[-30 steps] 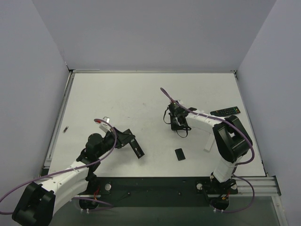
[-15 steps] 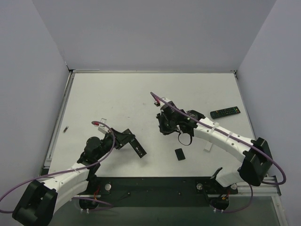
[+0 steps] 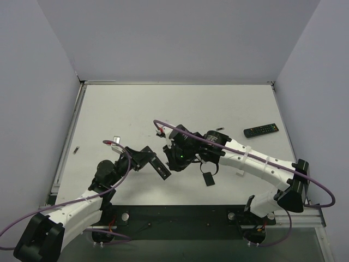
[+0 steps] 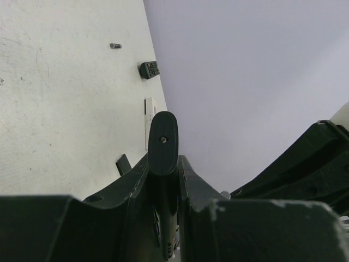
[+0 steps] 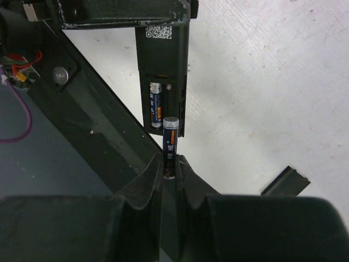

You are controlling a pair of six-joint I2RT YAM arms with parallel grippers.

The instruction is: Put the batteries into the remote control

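Observation:
The black remote control [image 3: 160, 170] is gripped by my shut left gripper [image 3: 146, 157] well above the table's near left part. Seen from the left wrist, it stands edge-on [image 4: 162, 139] between the fingers [image 4: 163, 164]. In the right wrist view its back [image 5: 163, 49] faces the camera with the compartment open. One battery [image 5: 155, 103] lies in the left slot; the right slot shows a bare spring. My right gripper [image 5: 170, 164] is shut on a second battery [image 5: 170, 139], whose top end hangs just over the compartment's lower edge. In the top view, the right gripper [image 3: 175, 159] sits right beside the remote.
The black battery cover [image 3: 208, 178] lies on the table near the right arm. A second remote [image 3: 260, 130] rests at the far right, with a loose battery [image 3: 220, 130] to its left. A white strip [image 3: 240, 166] lies under the right arm. A small dark piece [image 3: 76, 149] sits at the left edge.
My right arm has swung left across the table with the battery, from the middle right to the held remote. The left gripper and remote shifted only slightly.

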